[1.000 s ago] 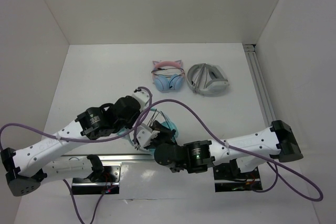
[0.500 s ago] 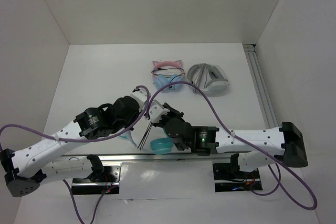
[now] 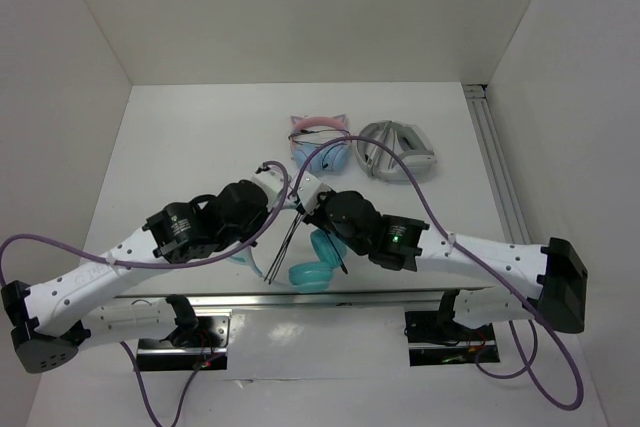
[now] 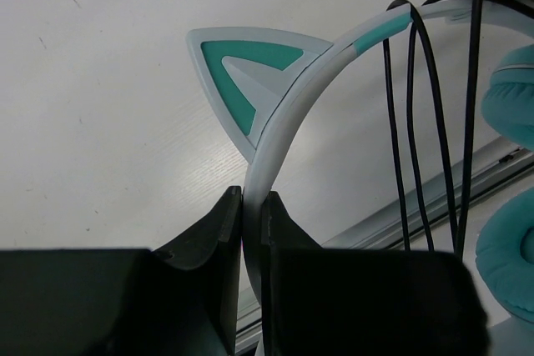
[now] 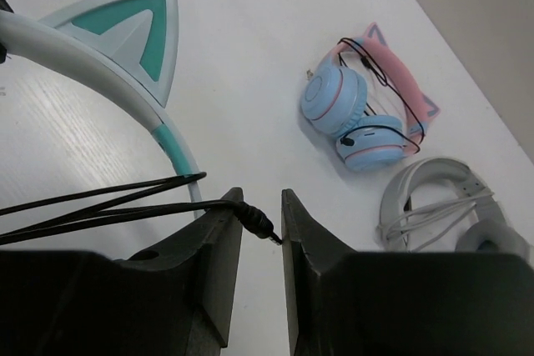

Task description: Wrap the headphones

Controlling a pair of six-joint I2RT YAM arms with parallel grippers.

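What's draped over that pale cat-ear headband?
Loops of thin dark cable cross over the headband; its wound part sits between the right hand's fingers. The loops' lower ends are in view.

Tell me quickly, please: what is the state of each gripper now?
Left gripper: closed on the headphones, at the headband.
Right gripper: open, with the wound part of the cable between its jaws.

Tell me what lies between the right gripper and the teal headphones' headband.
The thin dark cable, its wound part between the fingers; the right wrist view shows it.

Headphones point(image 3: 308, 275) teal-cupped with pale white-blue band, black cable point(image 5: 167, 208); pink-banded pair point(image 3: 320, 142) light blue; third pair point(image 3: 398, 150) grey-white.
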